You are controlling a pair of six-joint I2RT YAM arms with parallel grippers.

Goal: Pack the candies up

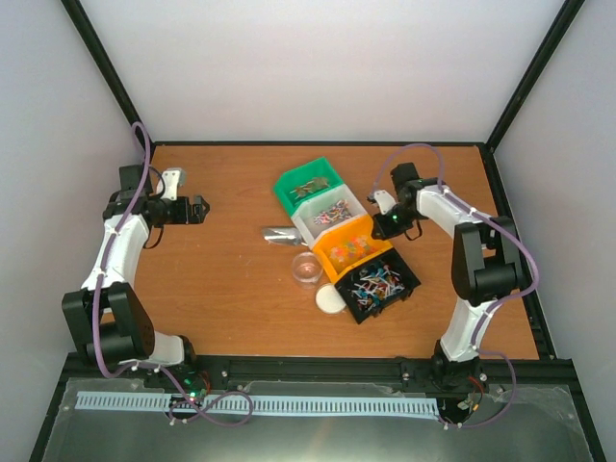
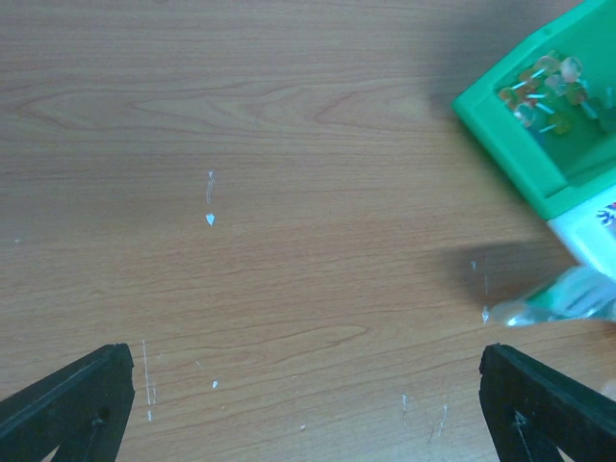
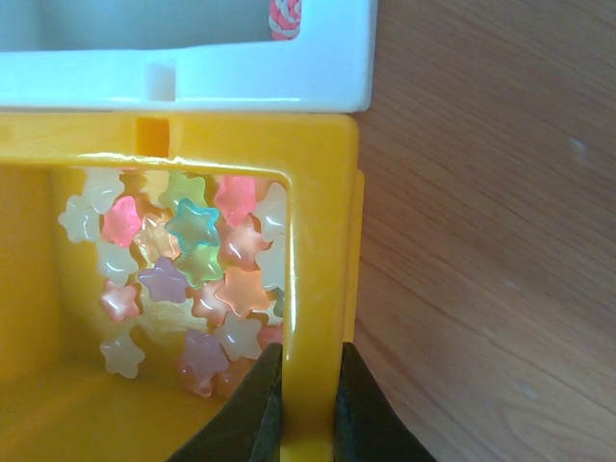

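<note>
danger here is mainly with the orange bin (image 3: 318, 241): the right gripper (image 3: 308, 356) is clenched on its side wall, one finger inside and one outside, and the star-shaped candies (image 3: 192, 260) lie in a heap just beside the inner finger. if the arm pulls or tips the bin too quickly, i think the thin wall can slip from the fingers, or the candies can jump over the rim onto the table (image 1: 221, 279). the white bin (image 3: 192, 87) sits tight against the orange one, so a sideways pull may drag it also and disturb the whole row. the left gripper (image 2: 303, 356) is released, its fingers wide apart over bare wood, and it holds nothing. more candies are in the green bin (image 1: 308, 183), the white bin and the black bin (image 1: 383, 284) (too small in the top view to tell their kind). the metal scoop (image 1: 282, 236) lies just beside the white bin, between the left gripper and the bins. the clear jar (image 1: 307, 269) stands near the orange bin and the white lid (image 1: 330, 300) close to the black one, so both are in the way if the bin goes toward the left arm.
</note>
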